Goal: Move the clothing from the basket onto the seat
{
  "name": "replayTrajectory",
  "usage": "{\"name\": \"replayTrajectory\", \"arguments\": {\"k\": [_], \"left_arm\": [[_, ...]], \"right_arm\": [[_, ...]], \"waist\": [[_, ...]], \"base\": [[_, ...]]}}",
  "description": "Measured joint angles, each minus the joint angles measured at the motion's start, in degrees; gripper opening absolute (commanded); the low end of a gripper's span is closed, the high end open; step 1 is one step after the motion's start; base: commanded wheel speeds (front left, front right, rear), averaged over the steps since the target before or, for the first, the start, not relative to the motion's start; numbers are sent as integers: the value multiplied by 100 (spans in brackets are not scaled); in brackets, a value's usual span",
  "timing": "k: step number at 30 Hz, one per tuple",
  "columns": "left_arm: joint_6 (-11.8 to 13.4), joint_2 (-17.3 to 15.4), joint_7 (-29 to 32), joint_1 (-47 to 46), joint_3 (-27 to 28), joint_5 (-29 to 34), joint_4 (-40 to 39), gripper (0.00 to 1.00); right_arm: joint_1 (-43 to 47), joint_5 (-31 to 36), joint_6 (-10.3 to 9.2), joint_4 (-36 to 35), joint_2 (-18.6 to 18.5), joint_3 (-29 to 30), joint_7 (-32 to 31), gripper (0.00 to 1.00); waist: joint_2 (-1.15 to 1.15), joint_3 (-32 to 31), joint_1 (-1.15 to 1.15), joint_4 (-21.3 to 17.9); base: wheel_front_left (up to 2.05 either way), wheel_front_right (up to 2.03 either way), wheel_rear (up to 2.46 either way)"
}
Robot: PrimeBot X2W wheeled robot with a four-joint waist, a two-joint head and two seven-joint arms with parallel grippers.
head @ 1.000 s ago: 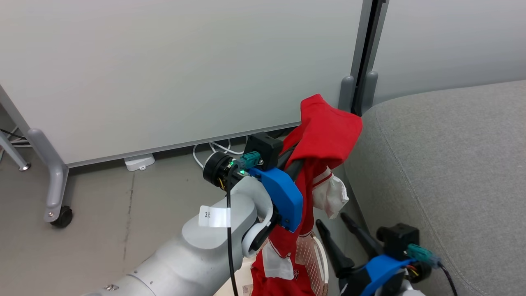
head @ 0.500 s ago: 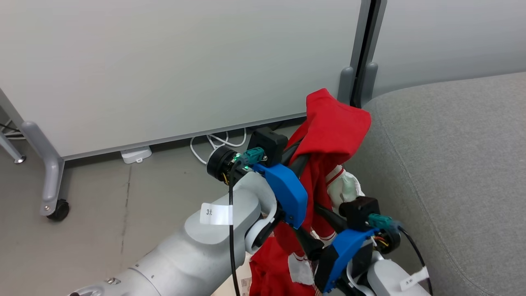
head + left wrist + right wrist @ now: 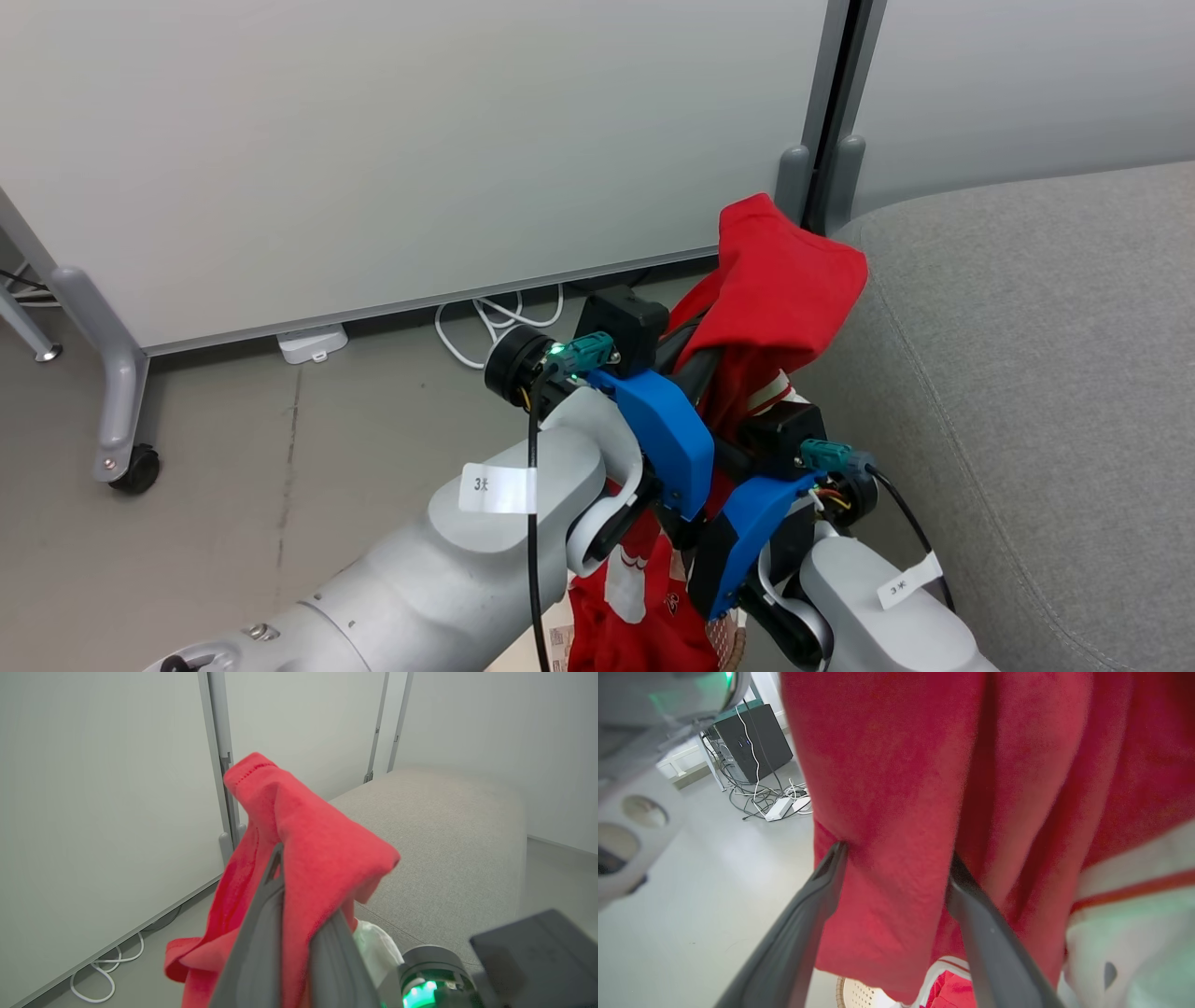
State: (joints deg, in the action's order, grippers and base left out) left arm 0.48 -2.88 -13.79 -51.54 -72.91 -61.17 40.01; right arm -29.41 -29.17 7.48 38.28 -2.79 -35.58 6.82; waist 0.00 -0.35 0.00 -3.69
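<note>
Left gripper (image 3: pixel 299 891): fingers pressed together on a fold of the red clothing (image 3: pixel 784 289), which drapes over the fingertips like a hood. Right gripper (image 3: pixel 897 854): fingers spread wide, one on each side of a hanging red fold. The cloth passes between them and brushes both, but we see no pinch.

Count: two grippers, one sofa (image 3: pixel 1027 373), one basket (image 3: pixel 853 993). Of the basket we see a sliver of pale perforated wall and brown rim beneath the cloth. We cannot count the garments, since the bundle hangs as one mass.

Look of the clothing: soft, bright red, with a stitched hem along the top edge in the left wrist view. A white panel crossed by a thin red stripe sits at the right of the right wrist view. Lower down, the head view shows white patches and a small white logo.

Position: the clothing is raised in the air just beside the rounded end of the grey sofa. Its top fold overlaps the sofa's edge in the head view, and we cannot tell whether the two touch. The lower part hangs down toward the basket, where more red cloth with white stripes lies in the mouth.

Background: pale partition panels on grey legs, one caster wheel (image 3: pixel 135 471), and white cable loops (image 3: pixel 495 327) on the floor.
</note>
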Motion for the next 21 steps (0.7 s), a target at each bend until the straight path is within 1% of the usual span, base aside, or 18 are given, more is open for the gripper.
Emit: {"name": "replayTrajectory", "arguments": {"k": [7, 8, 9, 10, 11, 21], "left_arm": [[-3, -1, -20, -2, -21, -47, -49, 0], [-3, -1, -32, -3, -23, -59, -60, 0], [-3, -1, -44, -3, -25, -76, -69, 0], [-3, 0, -44, -4, -25, -81, -78, 0], [-3, -1, -44, -4, -27, -85, -83, 0], [-36, -1, -57, -5, -37, -107, 29, 0]], "right_arm": [[-352, -267, 0, 358, 1, -333, 292, 100], [-393, -298, 0, 417, 0, -369, 311, 54], [-432, -333, 0, 477, 0, -405, 344, 35], [-469, -355, 0, 536, 0, -434, 369, 13], [-496, -367, 0, 594, 1, -458, 393, 0], [-606, -364, 0, 1045, 0, -522, 594, 0]], "waist": [[0, 9, 0, 3], [0, 10, 0, 3], [0, 10, 0, 3], [0, 9, 0, 3], [0, 7, 0, 3], [0, -42, 0, -7]], "base": [[0, 0, 0], [0, 0, 0], [0, 0, 0], [0, 0, 0], [0, 0, 0], [0, 0, 0]]}}
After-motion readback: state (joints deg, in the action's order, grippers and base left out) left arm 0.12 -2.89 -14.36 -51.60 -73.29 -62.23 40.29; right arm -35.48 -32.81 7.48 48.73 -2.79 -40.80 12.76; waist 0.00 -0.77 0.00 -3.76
